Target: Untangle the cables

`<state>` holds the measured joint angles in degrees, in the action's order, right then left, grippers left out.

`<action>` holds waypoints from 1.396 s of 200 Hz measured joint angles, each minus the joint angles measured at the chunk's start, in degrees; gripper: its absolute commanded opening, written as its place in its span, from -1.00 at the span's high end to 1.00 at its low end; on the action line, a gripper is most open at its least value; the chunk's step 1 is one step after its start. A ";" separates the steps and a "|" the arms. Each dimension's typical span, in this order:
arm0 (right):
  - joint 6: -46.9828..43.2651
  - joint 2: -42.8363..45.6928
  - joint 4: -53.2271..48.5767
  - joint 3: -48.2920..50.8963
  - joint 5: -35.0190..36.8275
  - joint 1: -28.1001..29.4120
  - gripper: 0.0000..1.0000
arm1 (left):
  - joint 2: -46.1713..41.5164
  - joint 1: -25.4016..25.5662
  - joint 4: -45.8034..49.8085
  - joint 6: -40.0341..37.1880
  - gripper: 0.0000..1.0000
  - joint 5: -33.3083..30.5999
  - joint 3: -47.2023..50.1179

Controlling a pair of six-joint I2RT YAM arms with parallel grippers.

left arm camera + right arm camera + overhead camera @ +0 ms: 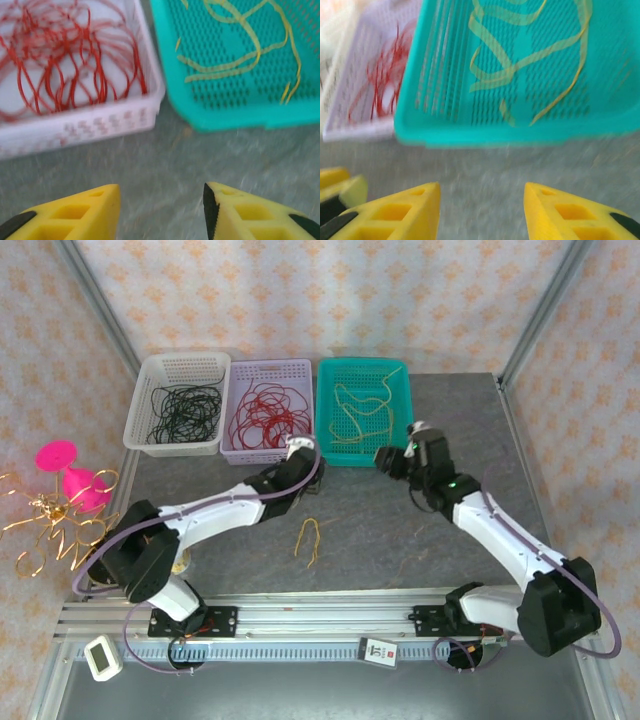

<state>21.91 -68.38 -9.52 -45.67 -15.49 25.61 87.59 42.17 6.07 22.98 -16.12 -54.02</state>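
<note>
You are moving well above the surface [165, 160], gripping nothing.
Your left tool [161, 200] is moving with its fingers spread above bare surface, just in front of the lavender basket [90, 125] that is holding the red cables [60, 75]. Your right tool [481, 200] is likewise gaping and empty, near the teal basket [495, 135] where the yellow cables [515, 66] are lying. One more yellow strand [308, 538] is lying loose between your arms.
</note>
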 measured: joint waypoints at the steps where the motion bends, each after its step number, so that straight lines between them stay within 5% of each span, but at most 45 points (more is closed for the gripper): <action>1: 0.07 -0.07 -0.04 0.33 0.00 0.48 0.08 | -0.13 -0.04 0.02 0.09 0.07 0.11 0.26; 51: 6.73 -4.61 1.01 7.13 -3.06 15.21 0.08 | -11.61 -1.84 -0.17 6.23 0.15 6.95 12.98; 120: 12.28 -14.95 6.64 7.37 -7.06 28.48 0.11 | -21.29 -2.86 -0.79 11.98 0.22 11.67 24.35; 198: 14.71 -20.55 10.97 5.49 -8.98 29.35 0.24 | -24.15 -2.86 -0.79 13.22 0.21 11.67 26.86; 279: 11.72 -22.32 5.57 -0.15 -6.08 29.35 1.00 | -27.91 -2.86 -0.94 13.16 0.21 11.72 27.93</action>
<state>33.63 -90.70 -3.95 -45.82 -21.56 54.96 59.68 39.31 5.13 36.14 -4.40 -26.09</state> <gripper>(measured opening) 0.037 0.393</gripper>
